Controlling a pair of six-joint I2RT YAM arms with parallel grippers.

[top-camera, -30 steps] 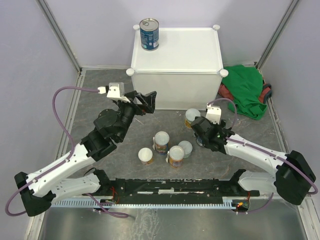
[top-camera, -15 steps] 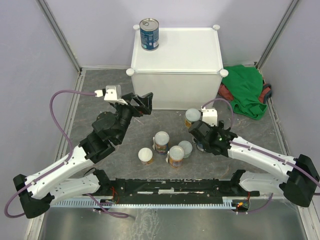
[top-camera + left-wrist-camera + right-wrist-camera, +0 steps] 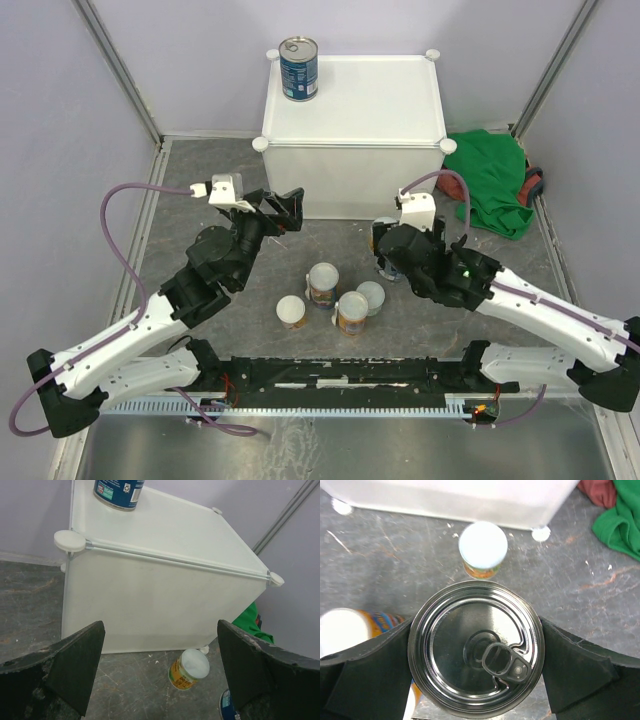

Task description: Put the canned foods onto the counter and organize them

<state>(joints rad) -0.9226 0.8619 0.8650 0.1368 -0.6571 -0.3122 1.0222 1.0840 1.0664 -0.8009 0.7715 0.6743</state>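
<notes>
One dark blue can stands on the back left corner of the white counter. My right gripper is shut on a can with a silver pull-tab top, its fingers pressed against both sides. In the top view my right gripper hides that can. A yellow-labelled can stands just ahead by the counter's foot. Several pale-lidded cans cluster on the floor. My left gripper is open and empty, facing the counter's front wall.
A green cloth lies bunched on the floor right of the counter, with a red cloth under it. Grey side walls and metal rails close in the floor. Another yellow can sits left of my right gripper.
My right arm has swung left and toward the counter with the can in its grip. My left gripper has drifted slightly left and stayed open.
</notes>
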